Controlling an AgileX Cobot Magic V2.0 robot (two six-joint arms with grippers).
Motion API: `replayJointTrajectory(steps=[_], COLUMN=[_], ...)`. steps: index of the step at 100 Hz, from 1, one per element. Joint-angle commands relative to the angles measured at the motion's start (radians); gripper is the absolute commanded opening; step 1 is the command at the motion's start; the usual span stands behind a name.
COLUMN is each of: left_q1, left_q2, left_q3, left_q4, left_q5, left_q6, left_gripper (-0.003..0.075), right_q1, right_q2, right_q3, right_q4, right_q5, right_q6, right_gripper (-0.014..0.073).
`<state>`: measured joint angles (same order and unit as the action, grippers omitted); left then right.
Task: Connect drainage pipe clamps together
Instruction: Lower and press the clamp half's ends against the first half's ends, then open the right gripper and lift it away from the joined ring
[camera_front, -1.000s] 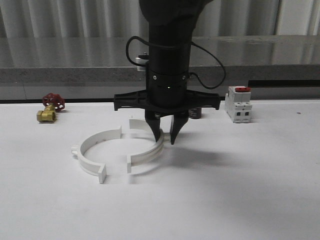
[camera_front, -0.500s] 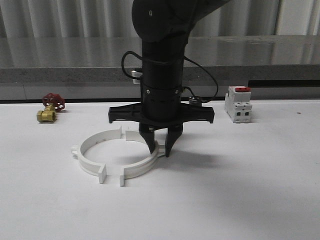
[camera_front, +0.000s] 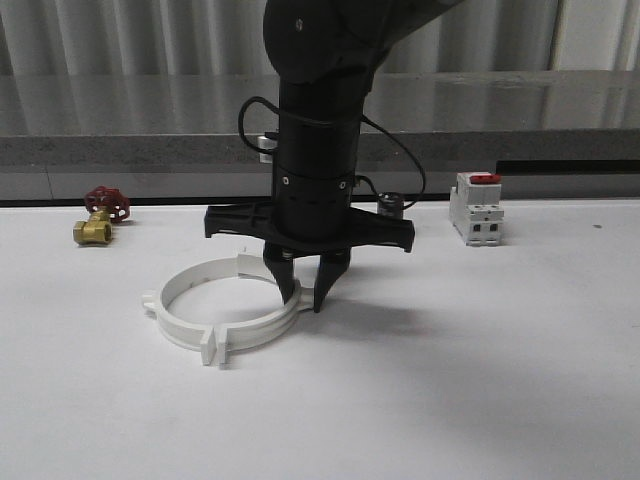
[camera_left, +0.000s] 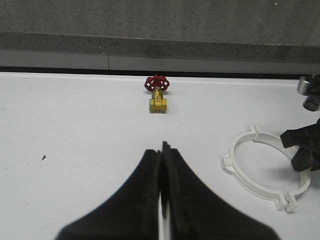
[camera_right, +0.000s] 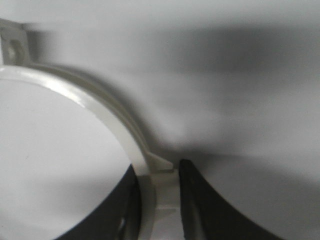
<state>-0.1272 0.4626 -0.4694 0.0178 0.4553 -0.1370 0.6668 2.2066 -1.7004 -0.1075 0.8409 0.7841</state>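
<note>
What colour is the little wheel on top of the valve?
Red. The wheel sits on the brass valve, clearest in the left wrist view.

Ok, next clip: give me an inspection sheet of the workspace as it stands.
Surface: white table, bare in the foreground.
Job's things: two white half-rings; left clamp and right clamp form a ring, front tabs close together.
Clutter: brass valve with red handwheel, far left; white switch with red top, far right.
Grippers: right tool pinches the right clamp's band; left tool shut, holding nothing.
Cables: black cable looped on the right arm's wrist.
Surroundings: grey ledge, corrugated wall behind.
</note>
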Motion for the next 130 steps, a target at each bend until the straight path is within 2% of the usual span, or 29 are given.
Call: replayJointTrajectory(steps=[1,28,68,90,109,130], left_q1=[0.003,0.003,0.003,0.003,0.003,0.003], left_q2=[0.003,0.003,0.003,0.003,0.003,0.003], left_q3=[-0.026,-0.026,-0.026,-0.026,-0.026,-0.026], left_q4=[0.002,0.002,0.002,0.002,0.002,0.002], left_q5=[-0.072,-0.072,-0.072,-0.072,-0.072,-0.072], left_q6=[-0.001,-0.001,-0.001,-0.001,-0.001,-0.001], left_gripper=[-0.0020,-0.0020,-0.0020,-0.0020,-0.0020,-0.0020], right_q1=[-0.002,-0.002,-0.002,-0.003,-0.017,-0.091], right_q2=[-0.049,-0.049,-0.049,-0.073,-0.151,-0.285], right_q3=[-0.024,-0.024,-0.024,-0.024,-0.024,-0.010], right_q4=[0.010,0.010,0.012,0.002,-0.019,-0.019], right_q5=[-0.022,-0.032,-0.044,-0.040,-0.030,0.002], right_q6=[0.002,0.002,-0.013,-0.058,-0.219,-0.363], right_gripper=[0.0010,0.0176,0.0377,0.0389,0.0389,0.0389])
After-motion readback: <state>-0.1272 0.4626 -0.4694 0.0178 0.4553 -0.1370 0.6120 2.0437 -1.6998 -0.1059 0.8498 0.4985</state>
